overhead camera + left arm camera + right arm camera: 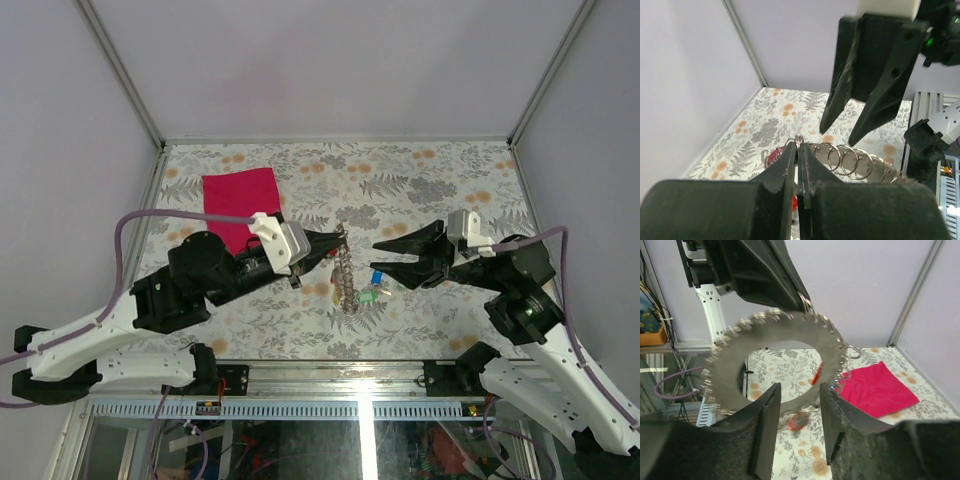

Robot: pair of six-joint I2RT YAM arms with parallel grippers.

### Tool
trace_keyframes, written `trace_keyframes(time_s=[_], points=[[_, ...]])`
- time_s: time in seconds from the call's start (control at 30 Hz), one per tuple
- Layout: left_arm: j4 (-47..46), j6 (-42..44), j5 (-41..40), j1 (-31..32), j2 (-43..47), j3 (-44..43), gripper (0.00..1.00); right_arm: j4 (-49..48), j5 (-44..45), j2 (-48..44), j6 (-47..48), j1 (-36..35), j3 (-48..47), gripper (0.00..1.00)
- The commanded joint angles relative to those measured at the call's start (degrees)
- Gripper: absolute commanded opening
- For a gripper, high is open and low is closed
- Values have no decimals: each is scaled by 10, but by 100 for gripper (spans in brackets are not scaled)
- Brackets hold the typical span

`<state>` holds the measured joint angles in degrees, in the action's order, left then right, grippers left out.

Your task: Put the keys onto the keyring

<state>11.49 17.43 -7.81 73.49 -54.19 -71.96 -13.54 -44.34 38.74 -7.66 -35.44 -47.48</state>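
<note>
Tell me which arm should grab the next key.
Right. The left arm is busy, jaws shut on the hanging keyring; the right arm has open, empty jaws close to the keyring.

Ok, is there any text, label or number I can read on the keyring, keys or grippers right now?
No readable text in any view.
keyring: bare grey metal, no marking visible.
keys: coloured heads too small to show any print.
magenta cloth: plain.
left gripper and right gripper: black fingers, no label showing.
wiring below the table edge: too small to read.
</note>
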Motion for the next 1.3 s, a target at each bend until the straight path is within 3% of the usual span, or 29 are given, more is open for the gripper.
trace_keyframes(time_s=[0.0,0.17,0.43,0.73,1.27], points=[[0,-47,136,-56,1,-14,0,87,16,-13,65,3,-56,39],[-2,-72,239,-106,-3,-12,0,74,-25,-11,36,3,-75,28],[1,-79,312,-116,-19,-23,0,10,-70,0,-16,3,-58,25],[1,-83,320,-116,-28,-30,0,-45,-126,23,-72,2,-51,17],[-3,-84,322,-116,-26,-29,0,-52,-136,43,-78,2,-38,21]])
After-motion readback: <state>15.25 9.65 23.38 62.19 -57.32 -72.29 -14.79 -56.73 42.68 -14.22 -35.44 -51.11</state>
